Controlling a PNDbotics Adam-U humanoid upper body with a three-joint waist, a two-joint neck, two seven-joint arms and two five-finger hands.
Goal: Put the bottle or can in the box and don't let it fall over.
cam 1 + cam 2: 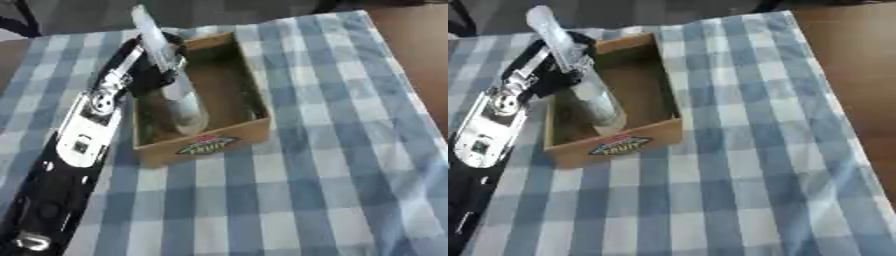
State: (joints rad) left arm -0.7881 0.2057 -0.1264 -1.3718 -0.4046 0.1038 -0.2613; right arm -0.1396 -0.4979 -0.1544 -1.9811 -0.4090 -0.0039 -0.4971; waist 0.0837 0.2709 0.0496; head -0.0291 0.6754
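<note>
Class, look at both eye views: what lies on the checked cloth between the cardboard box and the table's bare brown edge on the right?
Nothing: between the brown cardboard box and the bare brown wooden table the blue-and-white checked cloth lies bare, clearest in the right eye view.

Blue-white checked cloth [332,150], brown box [254,131], clear bottle [179,95].

Looks like a home dining spot to me: blue-and-white checked tablecloth [315,150] over a brown wooden table [850,60].

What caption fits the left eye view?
Left hand lowers a clear plastic bottle into the brown cardboard box on checked cloth.
</note>
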